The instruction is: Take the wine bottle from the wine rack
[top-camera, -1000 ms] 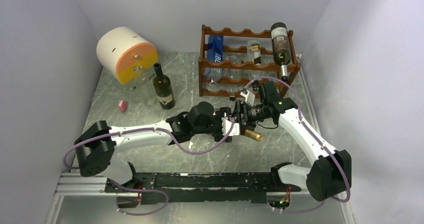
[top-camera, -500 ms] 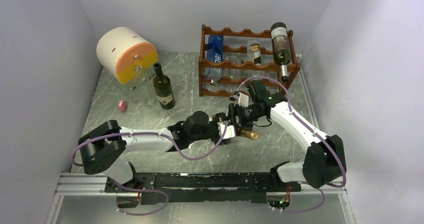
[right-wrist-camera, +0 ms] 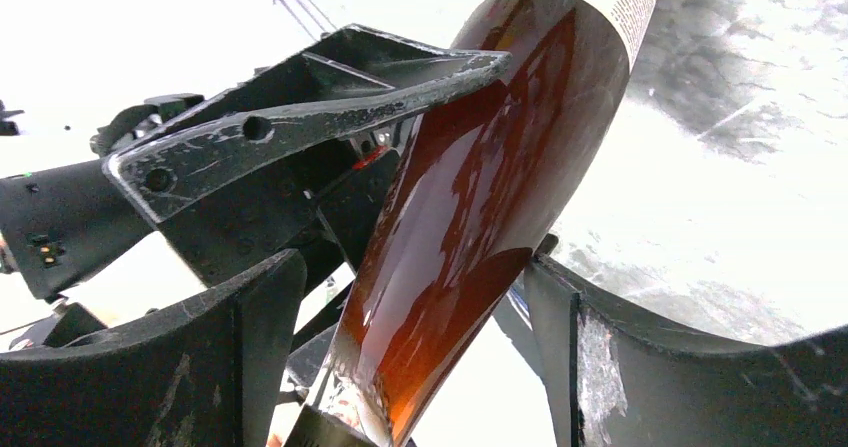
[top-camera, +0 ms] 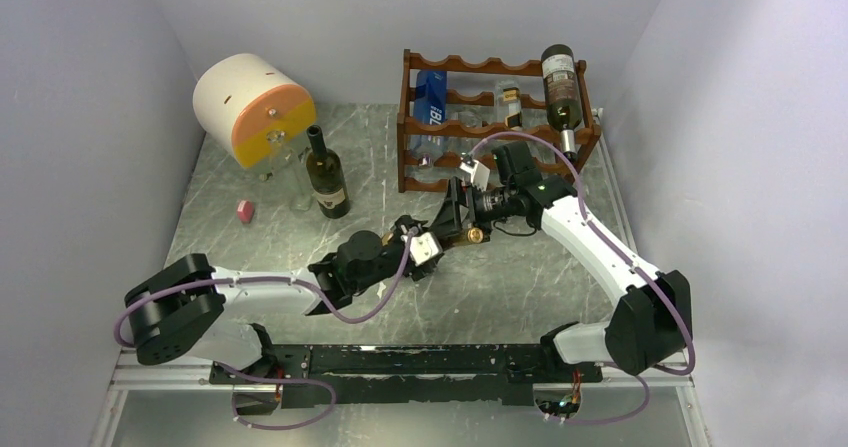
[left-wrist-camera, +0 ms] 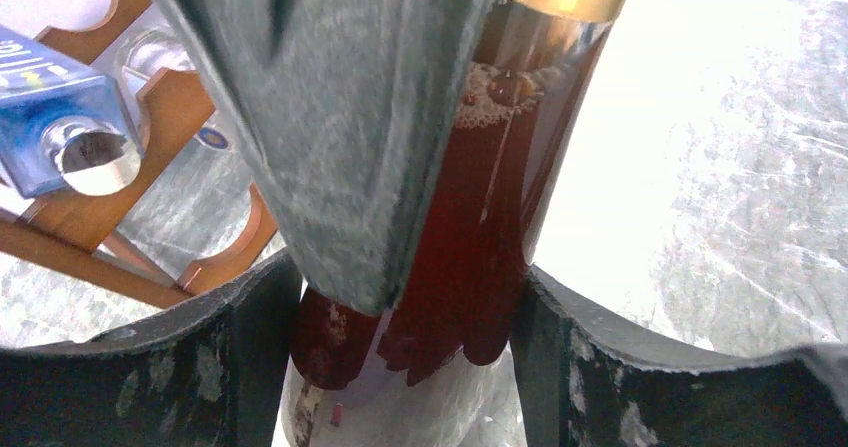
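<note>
My left pincer (left-wrist-camera: 405, 287) squeezes the wine bottle (left-wrist-camera: 480, 227) so it cannot drop; my right pincer (right-wrist-camera: 415, 267) is loose around it, a gap on one side, I think to let go; the bottle hangs over the tabletop (top-camera: 520, 277), off the wine rack (top-camera: 480, 67), just in front.

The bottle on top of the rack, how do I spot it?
Find the brown wooden rack at the back. On its top right corner rests a dark bottle with a pale label; the others sit lower, inside it.
</note>
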### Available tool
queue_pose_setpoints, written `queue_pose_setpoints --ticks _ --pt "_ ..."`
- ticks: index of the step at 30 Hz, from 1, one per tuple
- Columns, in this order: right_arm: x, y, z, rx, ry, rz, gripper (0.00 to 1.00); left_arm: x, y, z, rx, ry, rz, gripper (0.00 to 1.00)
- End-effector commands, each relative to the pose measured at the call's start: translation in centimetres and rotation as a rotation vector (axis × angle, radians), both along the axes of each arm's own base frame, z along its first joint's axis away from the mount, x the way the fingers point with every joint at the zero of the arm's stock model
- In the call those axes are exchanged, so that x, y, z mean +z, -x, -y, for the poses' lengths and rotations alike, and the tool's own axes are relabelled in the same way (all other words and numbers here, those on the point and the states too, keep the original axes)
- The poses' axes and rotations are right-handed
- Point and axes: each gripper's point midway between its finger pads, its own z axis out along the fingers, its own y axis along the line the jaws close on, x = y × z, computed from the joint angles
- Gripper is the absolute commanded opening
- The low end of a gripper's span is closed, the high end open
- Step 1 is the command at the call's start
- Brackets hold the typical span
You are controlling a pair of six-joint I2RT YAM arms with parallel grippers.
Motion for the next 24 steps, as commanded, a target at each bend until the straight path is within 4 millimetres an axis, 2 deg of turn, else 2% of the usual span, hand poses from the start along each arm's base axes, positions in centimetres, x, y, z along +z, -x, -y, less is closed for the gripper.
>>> queue_pose_setpoints --ticks 1,4,7,11,13,15,19,24 --pt "5.0 0.3 -1.6 0.053 -0.16 0.06 0.83 2.4 -0.5 -0.8 0.075 0.136 -0.028 0.39" --pt "6.0 -0.1 -2.1 0.045 -0.189 0.081 0.83 2.9 -0.7 -1.3 0.108 0.171 -0.042 0.36" --pt "8.2 -1.3 -2.9 0.017 -0.245 0.146 0.87 3.7 -0.9 -2.2 0.154 0.227 -0.064 0.3" --pt "11.2 -2.8 -4.1 -0.019 -0.342 0.197 0.93 4.8 -0.4 -3.4 0.174 0.311 -0.081 0.3" --pt "12.5 -3.8 -4.5 -0.042 -0.36 0.228 0.99 5.0 0.0 -3.8 0.165 0.341 -0.087 0.29" --pt "14.1 -5.0 -4.7 -0.067 -0.366 0.277 1.0 5.2 0.3 -4.3 0.165 0.372 -0.093 0.27" --pt "15.7 -6.6 -5.3 -0.082 -0.369 0.323 1.0 5.3 0.9 -5.2 0.164 0.447 -0.11 0.26" --pt "16.7 -7.1 -5.2 -0.088 -0.39 0.39 1.0 6.0 1.5 -6.6 0.17 0.55 -0.124 0.31"
